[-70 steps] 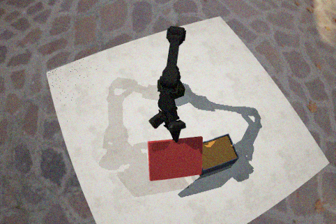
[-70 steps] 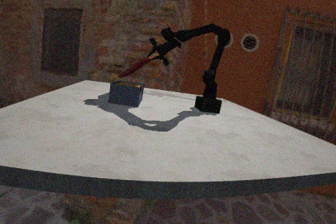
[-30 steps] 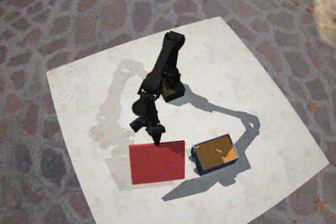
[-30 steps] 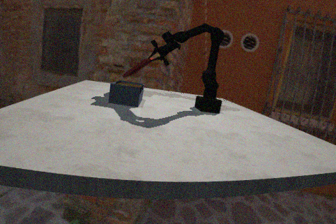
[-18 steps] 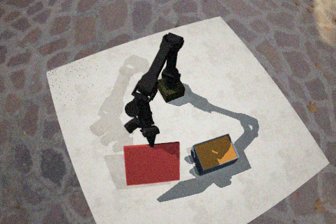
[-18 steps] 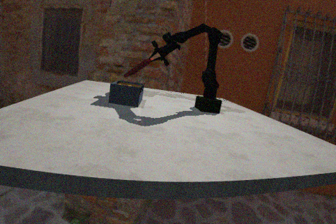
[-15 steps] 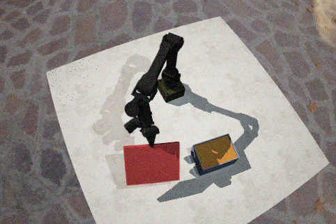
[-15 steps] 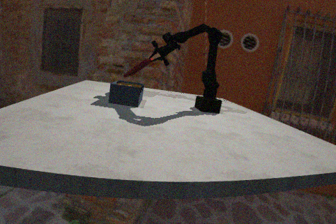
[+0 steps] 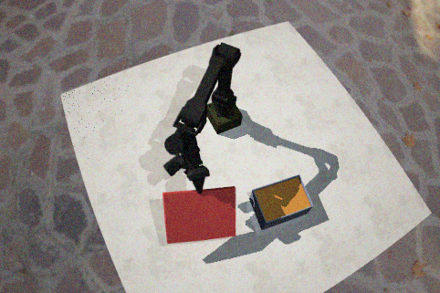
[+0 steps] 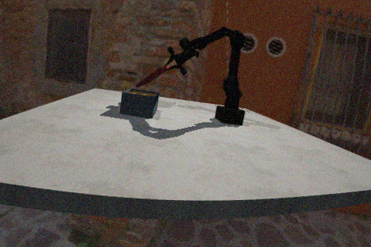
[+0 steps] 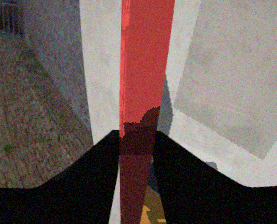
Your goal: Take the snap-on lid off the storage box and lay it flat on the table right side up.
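The red lid (image 9: 199,218) (image 10: 152,77) (image 11: 145,65) is off the box and held in the air by one edge. It slopes down away from the gripper, as the exterior view shows. My gripper (image 9: 200,190) (image 10: 168,67) (image 11: 136,137) is shut on that edge, with one finger on each face of the lid. The storage box (image 9: 261,218) (image 10: 136,106) is dark blue, upright and open at the top, with an orange inside. It stands on the table to the right of the lid in the top view. Whether the lid has clearance over the table on its far side is hard to tell.
The pale table (image 9: 283,81) (image 10: 185,168) carries the arm's base (image 9: 224,120) (image 10: 229,115) behind the box and lid. The shadows of the arm and lid fall across the table around the box. The table's edges show in the top and exterior views.
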Motion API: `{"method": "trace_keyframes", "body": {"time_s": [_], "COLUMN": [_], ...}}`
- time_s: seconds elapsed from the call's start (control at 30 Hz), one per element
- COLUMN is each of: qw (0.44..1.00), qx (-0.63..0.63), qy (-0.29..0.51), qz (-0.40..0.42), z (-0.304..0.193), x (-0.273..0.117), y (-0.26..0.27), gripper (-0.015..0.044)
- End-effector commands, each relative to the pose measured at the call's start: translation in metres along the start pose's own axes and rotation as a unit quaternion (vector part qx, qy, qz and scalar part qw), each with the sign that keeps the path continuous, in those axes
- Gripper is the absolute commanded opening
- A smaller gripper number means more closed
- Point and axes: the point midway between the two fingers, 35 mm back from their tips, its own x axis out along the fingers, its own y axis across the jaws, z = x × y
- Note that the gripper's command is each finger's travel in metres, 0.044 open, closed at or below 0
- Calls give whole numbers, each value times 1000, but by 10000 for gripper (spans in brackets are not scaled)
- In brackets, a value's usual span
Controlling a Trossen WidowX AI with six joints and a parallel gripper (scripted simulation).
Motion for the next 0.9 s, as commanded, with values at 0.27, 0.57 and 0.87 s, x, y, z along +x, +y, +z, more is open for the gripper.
{"method": "trace_keyframes", "body": {"time_s": [0.27, 0.57, 0.87], "qw": [1000, 1000, 1000], "qx": [-1, -1, -1], "qy": [1, 1, 1], "qz": [2, 2, 2], "z": [0, 0, 0], "x": [7, 11, 16], "y": [-7, -13, -18], "gripper": [0, 0, 0]}}
